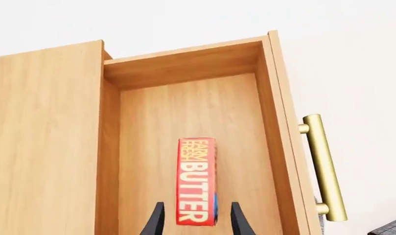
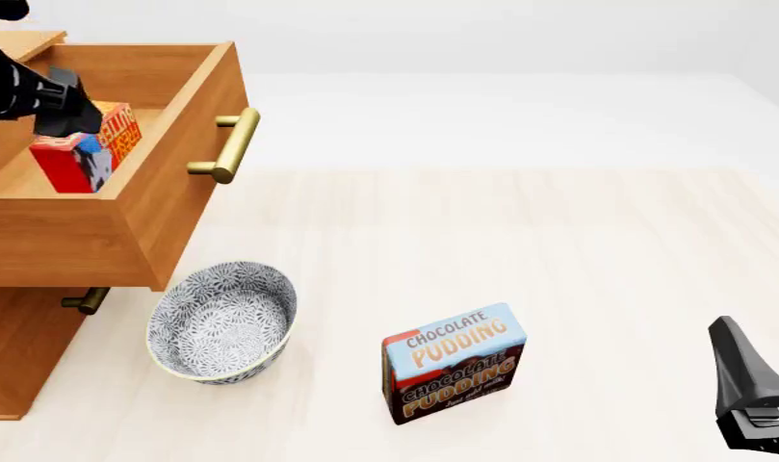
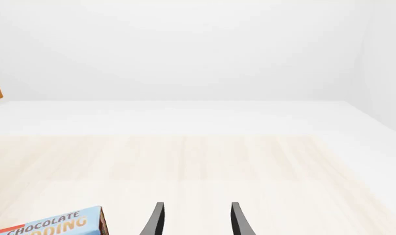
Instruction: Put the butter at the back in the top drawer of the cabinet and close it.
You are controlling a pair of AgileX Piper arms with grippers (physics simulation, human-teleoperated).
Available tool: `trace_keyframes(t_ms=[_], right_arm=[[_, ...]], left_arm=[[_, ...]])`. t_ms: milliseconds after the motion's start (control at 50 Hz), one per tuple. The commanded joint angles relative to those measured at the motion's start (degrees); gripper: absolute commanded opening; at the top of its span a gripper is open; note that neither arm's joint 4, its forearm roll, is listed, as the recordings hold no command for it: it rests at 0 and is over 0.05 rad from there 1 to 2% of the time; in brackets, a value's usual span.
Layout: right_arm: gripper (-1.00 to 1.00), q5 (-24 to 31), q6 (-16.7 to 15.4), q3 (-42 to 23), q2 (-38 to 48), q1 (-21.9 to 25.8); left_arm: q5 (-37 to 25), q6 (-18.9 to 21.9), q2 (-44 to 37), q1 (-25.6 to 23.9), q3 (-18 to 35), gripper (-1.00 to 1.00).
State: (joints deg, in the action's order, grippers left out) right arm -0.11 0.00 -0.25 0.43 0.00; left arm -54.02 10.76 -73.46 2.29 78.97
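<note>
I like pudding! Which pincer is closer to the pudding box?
The right one. The right pincer hovers above the table beside the pudding box, off to its right. The left pincer is far off, up over the drawer.

The pale wooden table [image 2: 595, 241] bears the cabinet [image 2: 16, 356], a patterned bowl [image 2: 222, 322] and a pudding box [image 2: 454, 364].

The top drawer [image 2: 132, 217] is standing open, its handle [image 2: 228, 146] jutting over the worktop [image 2: 595, 260]. The bowl [image 2: 222, 320] and pudding box [image 2: 454, 364] are sitting beneath, leaving the right side passable.
</note>
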Motion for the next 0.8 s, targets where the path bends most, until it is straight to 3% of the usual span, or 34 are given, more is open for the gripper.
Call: trace_keyframes(t_ms=[20,380,680,800], right_arm=[[1.0,0.0,0.0,0.0,0.0,0.0],[1.0,0.0,0.0,0.0,0.0,0.0],[1.0,0.0,0.0,0.0,0.0,0.0],[1.0,0.0,0.0,0.0,0.0,0.0]], left_arm=[[-1.51,-0.26,0.92,-0.63,3.26,1.0],[-2.47,-2.21,2.12,-3.55,7.88,1.0],[-1.67,-4.38,1.73,-9.99,10.04,1.0],[-1.24,-3.53,0.9,-12.07,10.13,1.0]])
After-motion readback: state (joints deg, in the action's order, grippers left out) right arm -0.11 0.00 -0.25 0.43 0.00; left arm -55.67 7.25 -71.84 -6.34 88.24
